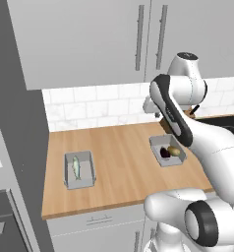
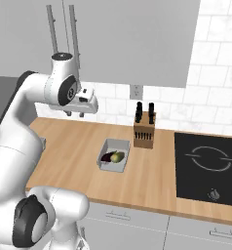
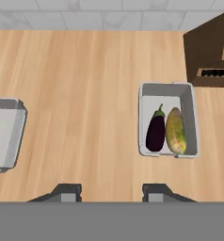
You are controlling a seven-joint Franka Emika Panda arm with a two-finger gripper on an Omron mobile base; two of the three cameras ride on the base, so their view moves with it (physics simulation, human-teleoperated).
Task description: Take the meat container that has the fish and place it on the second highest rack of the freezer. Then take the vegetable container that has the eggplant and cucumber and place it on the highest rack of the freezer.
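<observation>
While the pincer [image 3: 112, 190] hangs apart, glossy dark eggplant [image 3: 156, 133] touching yellowish-green cucumber [image 3: 175, 131], grey tray [image 3: 143, 117].

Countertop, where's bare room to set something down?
The widest bare wood lies between the fish container and the vegetable container. Another strip lies between the vegetable container and the cooktop. It is crowded where the knife block stands close behind the vegetable container.

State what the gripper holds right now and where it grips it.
Nothing is held: the gripper hangs above bare counter, its fingers apart with nothing between them.
</observation>
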